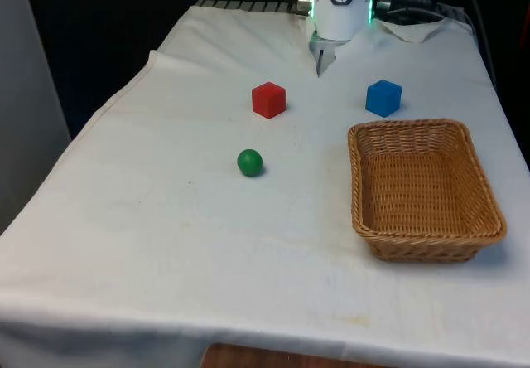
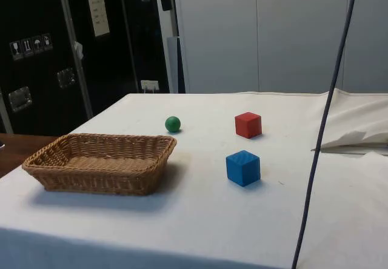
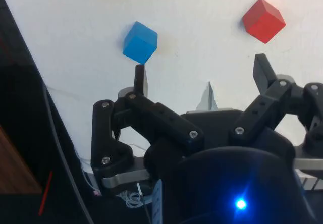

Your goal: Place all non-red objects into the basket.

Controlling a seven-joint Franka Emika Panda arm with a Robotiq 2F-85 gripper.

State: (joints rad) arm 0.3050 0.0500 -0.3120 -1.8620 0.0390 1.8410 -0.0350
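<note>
We see the pincer [image 3: 202, 77] spread open and empty above the counter [image 1: 166, 244], blue cube [image 3: 140, 42] just beyond one fingertip, red cube [image 3: 263, 20] past the other. Green ball [image 1: 249, 162] and basket [image 1: 489, 210] sit farther out. Cube looks light and stiff, so we'd pinch two flat opposite faces; ball may roll.

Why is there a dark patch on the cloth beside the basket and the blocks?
Those are shadows. In the side view the basket throws a soft grey one towards the camera, and the blue cube and red cube show small ones at their bases. In the front view the green ball has a faint one underneath. In the wrist view the open pincer looks dark against the bright cloth.
</note>
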